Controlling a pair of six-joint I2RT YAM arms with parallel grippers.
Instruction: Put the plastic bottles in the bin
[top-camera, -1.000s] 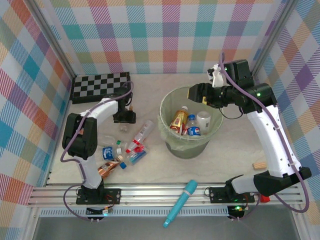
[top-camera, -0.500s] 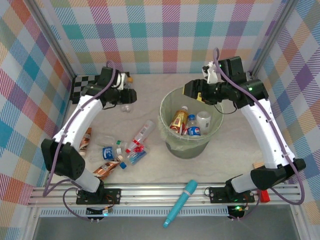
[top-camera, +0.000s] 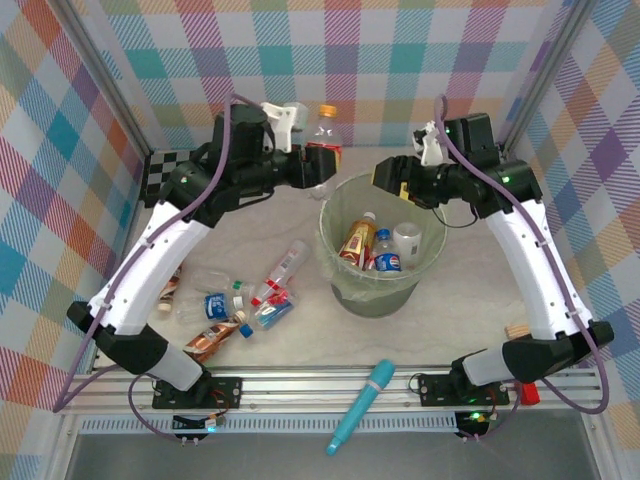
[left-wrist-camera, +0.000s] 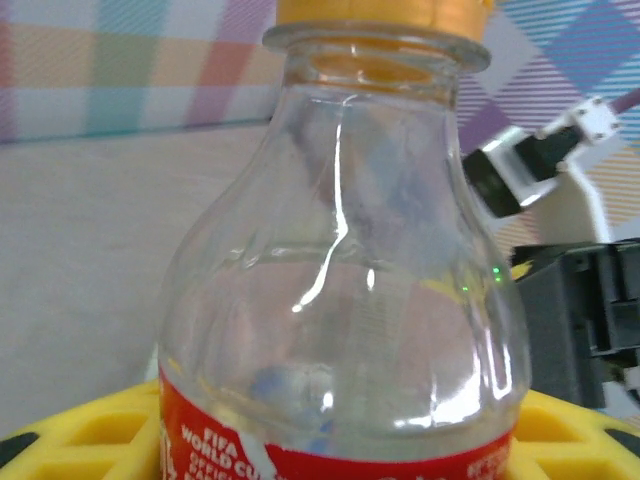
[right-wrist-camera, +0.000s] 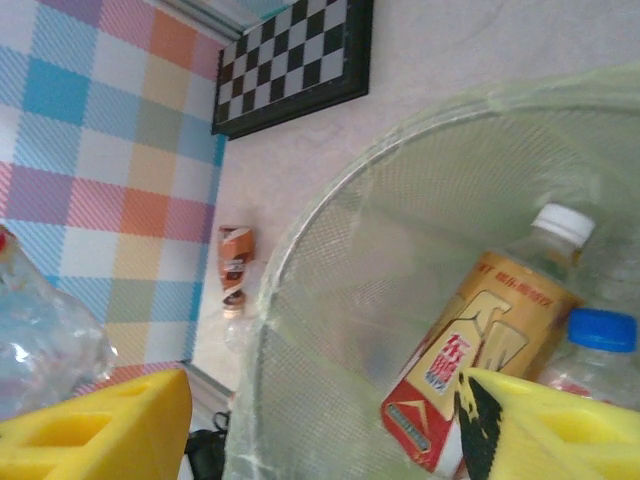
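Carrying step: left hand (top-camera: 319, 162) clamped on orange-capped bottle (top-camera: 324, 128), upper centre of frame, beside bin (top-camera: 378, 295) rim. Right hand (top-camera: 386, 180) spread, apparently empty. Next: pass bottle to right hand, which releases it into bin.

black-and-white checkerboard (top-camera: 156, 172) flat at far left, by plaid wall (top-camera: 380, 60). teal pen-shaped tube (top-camera: 362, 405) near centre, tilted across metal rail (top-camera: 300, 385). small wooden block (top-camera: 518, 330) near right.

raised bottle (top-camera: 325, 138): clear, orange cap, red label; upright in the air over the bin's far-left rim.
bin (top-camera: 375, 295): round, pale green, bag-lined; upright at mid-table.
bottles in bin (top-camera: 357, 243): several, leaning together.
loose bottles (top-camera: 262, 300): lying scattered toward the table's left edge.
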